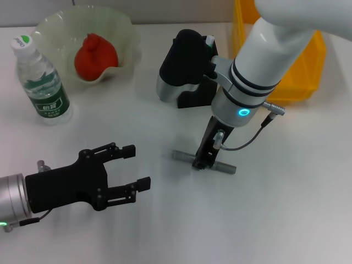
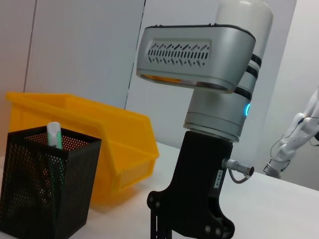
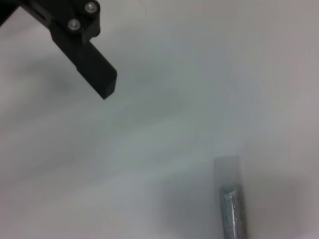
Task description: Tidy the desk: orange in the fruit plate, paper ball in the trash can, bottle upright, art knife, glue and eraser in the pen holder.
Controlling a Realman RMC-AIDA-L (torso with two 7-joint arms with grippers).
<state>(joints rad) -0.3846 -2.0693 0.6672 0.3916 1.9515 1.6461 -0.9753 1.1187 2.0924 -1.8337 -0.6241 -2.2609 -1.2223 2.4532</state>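
The right gripper (image 1: 204, 160) hung, fingers closing, over the art knife (image 1: 226, 168) mid-desk; the thin knife might roll or slip. Left gripper (image 1: 132, 168) waited, fingers spread, left of the desk's middle.

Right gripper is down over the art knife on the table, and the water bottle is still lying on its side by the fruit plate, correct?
Not quite. In the head view the water bottle stands upright beside the fruit plate. The right gripper is indeed down over the art knife on the table.

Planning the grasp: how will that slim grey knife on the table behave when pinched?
The art knife looks stiff and light. Lying flat and thin, it may slide or pivot on the smooth table as the right pincer closes.
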